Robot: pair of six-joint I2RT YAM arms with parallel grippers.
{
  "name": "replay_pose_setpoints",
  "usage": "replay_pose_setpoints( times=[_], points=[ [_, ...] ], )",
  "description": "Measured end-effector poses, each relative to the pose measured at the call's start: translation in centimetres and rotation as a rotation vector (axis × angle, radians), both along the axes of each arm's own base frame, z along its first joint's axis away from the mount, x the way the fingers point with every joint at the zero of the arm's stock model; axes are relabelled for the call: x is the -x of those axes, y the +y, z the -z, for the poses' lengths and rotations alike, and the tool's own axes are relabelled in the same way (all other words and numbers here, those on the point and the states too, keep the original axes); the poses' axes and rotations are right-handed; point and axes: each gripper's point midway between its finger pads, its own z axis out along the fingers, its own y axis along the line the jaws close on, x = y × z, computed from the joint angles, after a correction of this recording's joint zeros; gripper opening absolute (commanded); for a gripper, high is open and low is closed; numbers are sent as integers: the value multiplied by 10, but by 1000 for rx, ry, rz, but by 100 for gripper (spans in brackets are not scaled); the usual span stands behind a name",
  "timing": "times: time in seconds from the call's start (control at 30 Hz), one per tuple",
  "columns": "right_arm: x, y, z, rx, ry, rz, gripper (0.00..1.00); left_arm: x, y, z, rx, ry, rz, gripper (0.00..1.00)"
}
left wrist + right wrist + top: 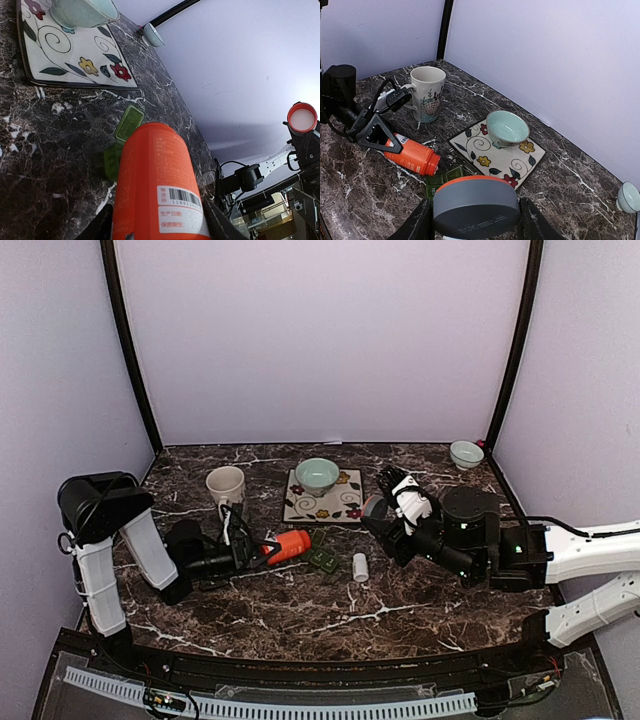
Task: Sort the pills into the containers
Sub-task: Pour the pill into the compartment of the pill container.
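Now left arm [145,550] crouches low, jaws gripping orange bottle [290,545]

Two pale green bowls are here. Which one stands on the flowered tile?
The larger bowl rests on the flowered tile; the smaller bowl sits directly on the marble table, in the far right corner.

Your worktop [300,610] looks like polished dark stone, brown with white veins and a faint sheen. The orange bottle [157,170] is smooth, shiny plastic, with a white paper label [180,212] at the bottom of the left wrist view. The pill box [127,122] above it is translucent green plastic. The mug [426,92] and pale green bowl [506,128] look like glazed ceramic. The flowered mat [480,145] is smooth and glossy. The grey lid [476,202] looks matt.
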Motion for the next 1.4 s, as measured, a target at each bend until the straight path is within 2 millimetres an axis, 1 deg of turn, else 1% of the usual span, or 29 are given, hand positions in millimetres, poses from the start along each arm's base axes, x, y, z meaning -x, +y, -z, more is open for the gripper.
replay_pose_setpoints(
  times=[0.23, 0.5, 0.73, 1.03, 1.4],
  points=[
    [0, 0, 0, 0, 1, 0, 19, -3, 0, -2, -23, -11, -4, 0],
    [0, 0, 0, -4, 4, 1, 19, -1, -2, 11, -80, 18, 2, 0],
    [0, 0, 0, -12, 11, 3, 19, 0, -7, 6, -100, -4, 19, 0],
    [0, 1, 0, -15, 15, 1, 19, 1, -6, 8, -123, -1, 18, 0],
    [1, 3, 4, -9, 21, -6, 19, 1, -5, 2, -147, -22, 15, 0]
  ],
)
